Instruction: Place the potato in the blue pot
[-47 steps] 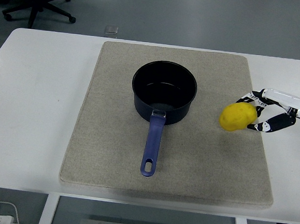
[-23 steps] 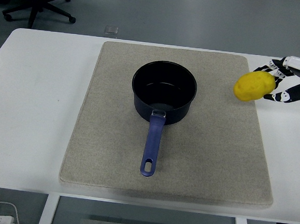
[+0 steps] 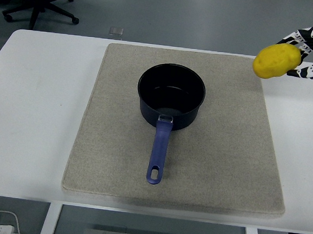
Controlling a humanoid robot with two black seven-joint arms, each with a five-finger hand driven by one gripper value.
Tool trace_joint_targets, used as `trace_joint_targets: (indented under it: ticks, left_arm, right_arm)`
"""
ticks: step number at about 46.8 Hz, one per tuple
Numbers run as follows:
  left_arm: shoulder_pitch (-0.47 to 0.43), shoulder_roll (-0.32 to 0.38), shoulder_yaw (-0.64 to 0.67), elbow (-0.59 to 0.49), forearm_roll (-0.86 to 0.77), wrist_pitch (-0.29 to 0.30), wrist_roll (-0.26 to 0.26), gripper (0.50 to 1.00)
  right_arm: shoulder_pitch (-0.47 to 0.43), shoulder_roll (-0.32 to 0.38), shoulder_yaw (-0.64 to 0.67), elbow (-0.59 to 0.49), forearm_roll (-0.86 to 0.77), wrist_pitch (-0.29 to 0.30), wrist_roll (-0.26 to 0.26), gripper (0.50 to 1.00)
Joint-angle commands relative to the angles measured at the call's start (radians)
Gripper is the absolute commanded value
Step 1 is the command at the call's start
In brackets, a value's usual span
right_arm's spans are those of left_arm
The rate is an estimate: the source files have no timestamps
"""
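A dark blue pot [image 3: 171, 96] stands open and empty on a beige mat [image 3: 224, 155], its blue handle [image 3: 158, 151] pointing toward the near edge. My right hand [image 3: 305, 53] comes in at the upper right and is shut on a yellow potato [image 3: 276, 60], holding it in the air above the mat's far right corner, well to the right of the pot. The left hand is out of view.
The mat lies on a white table [image 3: 32, 112]. An office chair's base [image 3: 40, 5] stands on the floor beyond the table at the upper left. A small square floor plate [image 3: 115, 31] shows behind the table.
My right hand has lifted the potato from mat height beside the pot up and to the right, toward the far right corner. The pot has not moved.
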Motion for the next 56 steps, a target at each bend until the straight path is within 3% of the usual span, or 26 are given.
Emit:
trace_joint_targets:
  ticks: [1, 8, 21, 30, 39, 56]
  left_arm:
    - [0.000, 0.000, 0.000, 0.000, 0.000, 0.000, 0.000, 0.994]
    - [0.000, 0.000, 0.000, 0.000, 0.000, 0.000, 0.000, 0.994]
    - [0.000, 0.000, 0.000, 0.000, 0.000, 0.000, 0.000, 0.994]
    - [0.000, 0.000, 0.000, 0.000, 0.000, 0.000, 0.000, 0.994]
    - [0.000, 0.000, 0.000, 0.000, 0.000, 0.000, 0.000, 0.994]
    - [0.000, 0.000, 0.000, 0.000, 0.000, 0.000, 0.000, 0.994]
  right_arm:
    - [0.004, 0.010, -0.001, 0.000, 0.015, -0.003, -0.002, 0.500]
    - [0.019, 0.026, -0.002, 0.002, 0.035, -0.013, -0.012, 0.500]
    - [0.050, 0.156, -0.004, -0.001, 0.066, -0.018, -0.017, 0.500]
    - [0.048, 0.303, -0.007, -0.032, 0.066, -0.050, -0.043, 0.500]
    - [0.048, 0.406, -0.016, -0.060, 0.067, -0.078, -0.046, 0.500]
    - [0.007, 0.498, -0.017, -0.139, 0.067, -0.085, -0.048, 0.500]
